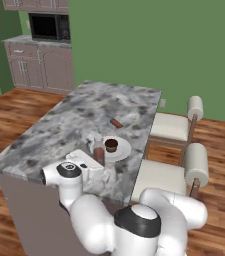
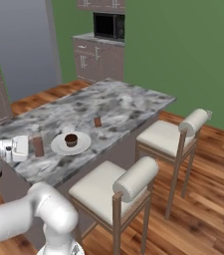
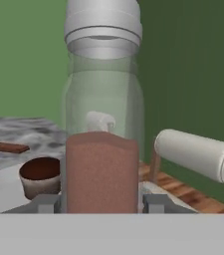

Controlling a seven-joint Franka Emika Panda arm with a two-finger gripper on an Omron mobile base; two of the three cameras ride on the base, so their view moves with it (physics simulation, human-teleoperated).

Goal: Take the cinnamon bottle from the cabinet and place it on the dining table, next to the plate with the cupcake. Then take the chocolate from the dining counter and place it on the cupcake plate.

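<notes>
So the cinnamon bottle (image 3: 102,149) is a clear glass one with a grey cap, about half full of reddish-brown powder, held upright in the gripper just over the marbled dining table (image 1: 79,117) right beside the small white plate (image 1: 122,150). The dark brown cupcake (image 1: 111,145) sits on that plate. The chocolate (image 1: 116,123), a thin reddish-brown bar, lies flat on the tabletop a bit past the plate, not touching it.

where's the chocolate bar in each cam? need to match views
Left base view: the chocolate lies on the dining table just above centre, beyond the plate.
Right base view: chocolate left of centre, up-right of the plate.
Hand view: chocolate at the left edge, above the cupcake.
Shared landmark: the cupcake on its plate.
</notes>
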